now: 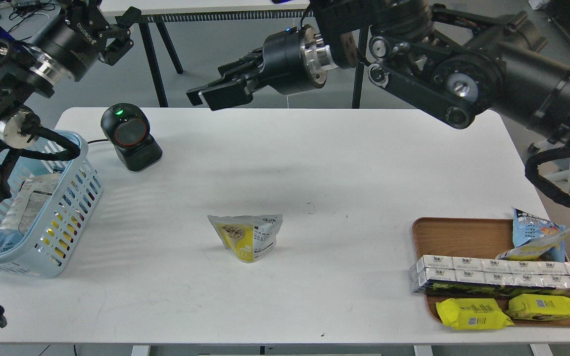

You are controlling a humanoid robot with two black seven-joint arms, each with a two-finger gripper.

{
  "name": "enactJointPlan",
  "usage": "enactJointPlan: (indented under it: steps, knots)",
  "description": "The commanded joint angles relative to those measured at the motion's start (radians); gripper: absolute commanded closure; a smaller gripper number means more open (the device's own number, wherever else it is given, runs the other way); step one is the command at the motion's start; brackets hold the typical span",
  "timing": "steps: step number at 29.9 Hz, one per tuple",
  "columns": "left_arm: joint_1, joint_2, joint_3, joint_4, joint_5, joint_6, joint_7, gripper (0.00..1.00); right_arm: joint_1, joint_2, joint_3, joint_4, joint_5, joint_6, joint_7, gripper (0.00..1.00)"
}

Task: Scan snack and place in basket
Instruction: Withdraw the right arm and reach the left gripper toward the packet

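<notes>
snack pouch (247,236): 1
basket (62,232): 1
scanner (129,136): 1
wooden tray (463,236): 1
yellow packs (473,313): 2
blue bag (532,232): 1

At frame centre the snack (247,237) is a yellow and white pouch with a round picture of tan nuts and a white text panel. The basket (70,207) at the left is light blue with slotted sides. The table (314,168) is plain white. At upper left the scanner (129,137) is black with a red ring and a green light. At lower right a brown wooden tray (463,235) carries two yellow packs (473,313), a row of white boxes (500,274) and a blue bag (532,232).
</notes>
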Motion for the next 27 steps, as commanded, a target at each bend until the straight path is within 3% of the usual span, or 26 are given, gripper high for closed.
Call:
enactJointPlan:
  steps: [1, 6, 14, 21, 25, 27]
  knots:
    - [-0.008, 0.018, -0.073, 0.001, -0.010, 0.000, 0.000, 0.00, -0.027, -0.074, 0.009, -0.033, 0.207, 0.000, 0.000, 0.00]
    - [0.001, 0.015, -0.236, -0.009, -0.010, 0.000, 0.000, 0.00, -0.055, -0.126, 0.009, -0.151, 0.553, 0.000, 0.000, 0.00]
    - [-0.088, 0.057, -0.160, -0.014, -0.007, 0.000, 0.000, 0.00, -0.205, -0.269, 0.081, -0.167, 1.028, 0.000, 0.000, 0.00]
    - [-0.385, 0.102, 0.236, -0.015, -0.010, 0.000, 0.000, 0.00, -0.430, -0.387, 0.281, -0.129, 1.214, 0.000, 0.000, 0.00]
    - [-0.604, 0.073, 0.553, -0.020, -0.008, 0.000, 0.000, 0.00, -0.556, -0.429, 0.400, -0.087, 1.217, 0.000, 0.000, 0.00]
    - [-0.710, 0.000, 0.743, -0.026, -0.007, 0.000, 0.000, 0.00, -0.627, -0.435, 0.465, -0.073, 1.217, 0.000, 0.000, 0.00]
